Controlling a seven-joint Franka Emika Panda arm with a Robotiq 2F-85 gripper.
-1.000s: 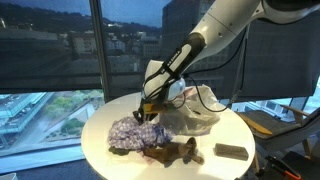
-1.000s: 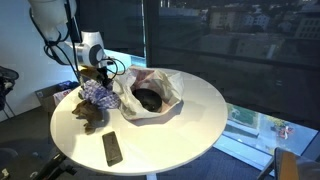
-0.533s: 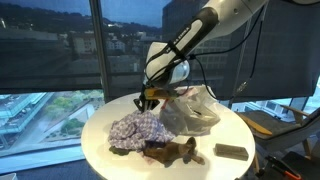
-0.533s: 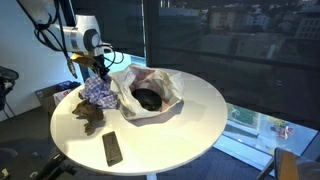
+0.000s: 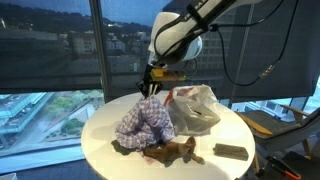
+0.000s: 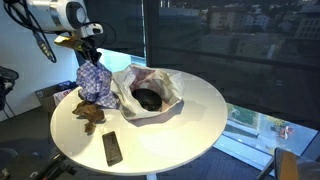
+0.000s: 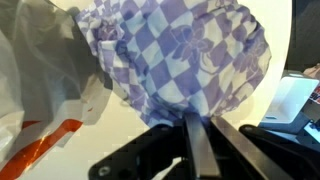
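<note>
The purple checked cloth [image 5: 143, 122] is hanging over the bench [image 5: 232, 132] near its edge. The hand [image 5: 148, 88] is pinching its top, fingers pressed together. A white plastic bag [image 5: 195, 108] is sitting just beside it, a brown object [image 5: 170, 152] is lying under its lower folds, and a black slab [image 5: 230, 152] is resting near the bench's edge.

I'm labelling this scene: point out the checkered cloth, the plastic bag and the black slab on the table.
checkered cloth [image 5: 146, 122], in an exterior view, its bunched middle.
plastic bag [image 5: 197, 110], in an exterior view, its bulging side.
black slab [image 6: 112, 148], in an exterior view, its top face.
</note>
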